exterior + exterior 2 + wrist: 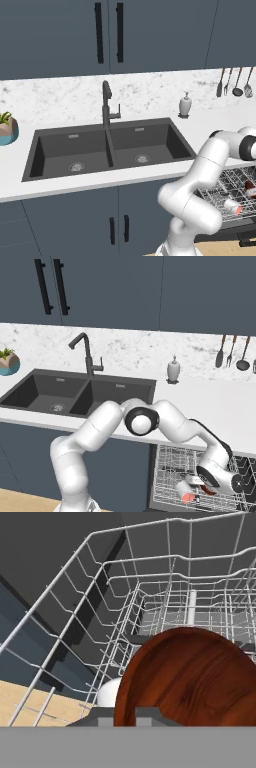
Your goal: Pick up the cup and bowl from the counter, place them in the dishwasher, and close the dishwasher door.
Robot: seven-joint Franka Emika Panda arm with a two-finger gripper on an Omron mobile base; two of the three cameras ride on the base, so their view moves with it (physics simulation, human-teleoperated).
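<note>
The counter, a plain white worktop, is running across the kitchen around a black double sink, and a white backsplash with grey marbling is rising behind the sink. Blue-grey wall cabinets with black bar handles are hanging above the sink, and matching base cabinets are standing below it. A black faucet is standing at the back edge of the sink. To the right of the sink a white soap dispenser is sitting on the counter, and farther right utensils are hanging on the backsplash. To the left of the sink a teal pot with a plant is sitting at the picture's edge. A strip of light wood floor is showing under the base cabinets. No writing or labels can be read anywhere.

Below the counter and right of the sink, the dishwasher is standing open with its grey wire rack pulled out. The cup, pale with a red-orange end, is lying on its side in the rack. The arm is reaching down into the rack, and the gripper is sitting just beside the cup. In the hand view the bowl, dark red-brown with a wood grain, is sitting right against the fingers inside the rack; the fingers are nearly together, clamped on the bowl's rim.
</note>
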